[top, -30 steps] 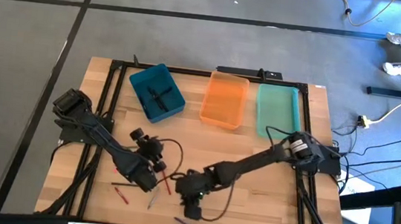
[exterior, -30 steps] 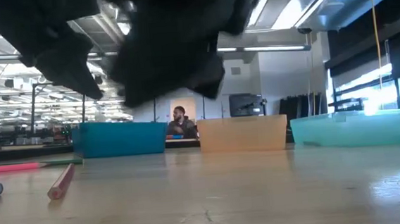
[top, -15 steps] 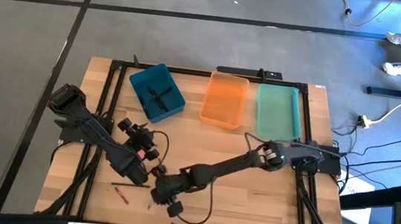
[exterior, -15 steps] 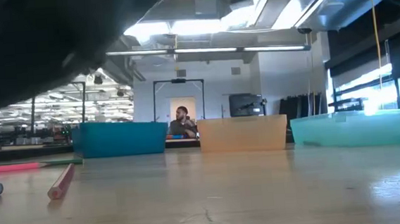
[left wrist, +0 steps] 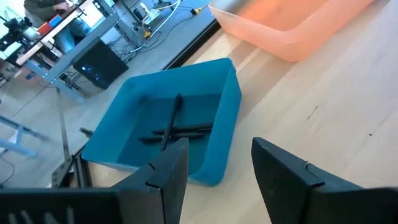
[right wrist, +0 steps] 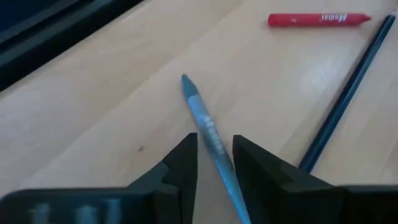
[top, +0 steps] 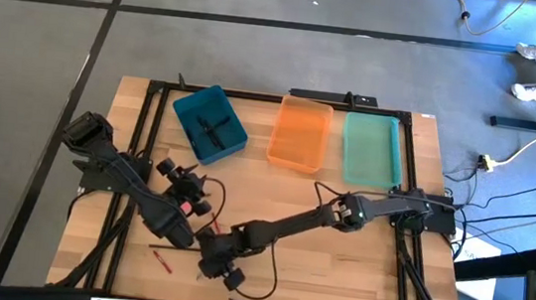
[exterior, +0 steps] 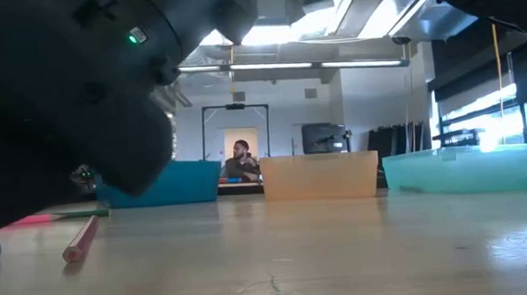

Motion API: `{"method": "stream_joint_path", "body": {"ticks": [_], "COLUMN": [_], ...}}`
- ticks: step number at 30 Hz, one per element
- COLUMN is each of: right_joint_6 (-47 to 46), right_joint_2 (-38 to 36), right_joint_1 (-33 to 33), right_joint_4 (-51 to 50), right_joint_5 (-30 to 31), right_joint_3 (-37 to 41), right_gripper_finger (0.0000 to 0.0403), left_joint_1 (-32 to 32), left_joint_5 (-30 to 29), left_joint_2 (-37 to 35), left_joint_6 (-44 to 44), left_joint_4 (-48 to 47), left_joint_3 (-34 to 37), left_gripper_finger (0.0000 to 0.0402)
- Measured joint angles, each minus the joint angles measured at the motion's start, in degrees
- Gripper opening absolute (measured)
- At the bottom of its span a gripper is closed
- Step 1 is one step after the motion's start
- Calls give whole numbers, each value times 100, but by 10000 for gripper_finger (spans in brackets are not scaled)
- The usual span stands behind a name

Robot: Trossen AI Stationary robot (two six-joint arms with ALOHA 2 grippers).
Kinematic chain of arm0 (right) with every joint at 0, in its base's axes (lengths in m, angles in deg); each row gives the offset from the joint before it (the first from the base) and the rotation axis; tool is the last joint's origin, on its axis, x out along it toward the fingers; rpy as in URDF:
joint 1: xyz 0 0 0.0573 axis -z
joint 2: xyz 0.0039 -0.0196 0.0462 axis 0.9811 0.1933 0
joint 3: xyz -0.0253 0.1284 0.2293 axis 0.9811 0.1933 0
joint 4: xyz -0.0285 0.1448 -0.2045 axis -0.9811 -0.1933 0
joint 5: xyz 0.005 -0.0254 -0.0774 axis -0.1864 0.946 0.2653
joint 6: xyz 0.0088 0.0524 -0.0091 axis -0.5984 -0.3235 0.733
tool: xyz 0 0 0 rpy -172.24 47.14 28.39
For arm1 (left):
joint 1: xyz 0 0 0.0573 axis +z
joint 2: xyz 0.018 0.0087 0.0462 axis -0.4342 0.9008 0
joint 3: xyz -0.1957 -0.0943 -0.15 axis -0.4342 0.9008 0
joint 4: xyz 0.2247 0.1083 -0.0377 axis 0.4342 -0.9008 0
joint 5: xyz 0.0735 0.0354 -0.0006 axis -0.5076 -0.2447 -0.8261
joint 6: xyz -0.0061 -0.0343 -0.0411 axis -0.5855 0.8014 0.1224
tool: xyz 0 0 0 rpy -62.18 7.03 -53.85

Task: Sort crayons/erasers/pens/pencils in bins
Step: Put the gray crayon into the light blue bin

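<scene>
Right pincer fingers hide the dark pencil's lower end; the picture's edge cuts the blue crayon

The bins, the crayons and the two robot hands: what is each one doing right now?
Teal-blue bin: holds a few dark sticks.
Orange bin: looks empty.
Mint green bin: looks empty.
Blue crayon: flat on the table, between the right gripper's fingers.
Red crayon: flat on the table, loose.
Dark pencil: flat on the table, loose.
Left gripper: open, empty.
Right gripper: open, around the blue crayon.
</scene>
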Motion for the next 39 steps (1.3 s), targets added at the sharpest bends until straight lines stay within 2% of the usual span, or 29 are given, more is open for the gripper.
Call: {"method": "stream_joint_path", "body": {"ticks": [5, 13, 20, 26, 39], "right_joint_6": [-347, -753, -1065, -1134, -1271], "right_joint_2": [-19, -19, -83, -357, -587], "right_joint_1": [198, 382, 380, 314, 314], "right_joint_4": [-351, -409, -400, -716, -2316], "right_joint_5": [-472, -744, -679, -301, 144], "right_joint_3": [-4, 7, 32, 58, 35], "right_gripper_finger": [96, 20, 27, 27, 27], "left_joint_1": [-64, -180, -418, -507, -520], "left_joint_5": [-42, -26, 133, 104, 125], "left_joint_2": [0, 0, 1, 2, 2], "left_joint_6": [13, 432, 900, 937, 1023], "left_joint_4": [-34, -400, -670, -670, -671], "left_joint_3": [0, 0, 0, 0, 0], "left_gripper_finger": [169, 169, 169, 169, 169]}}
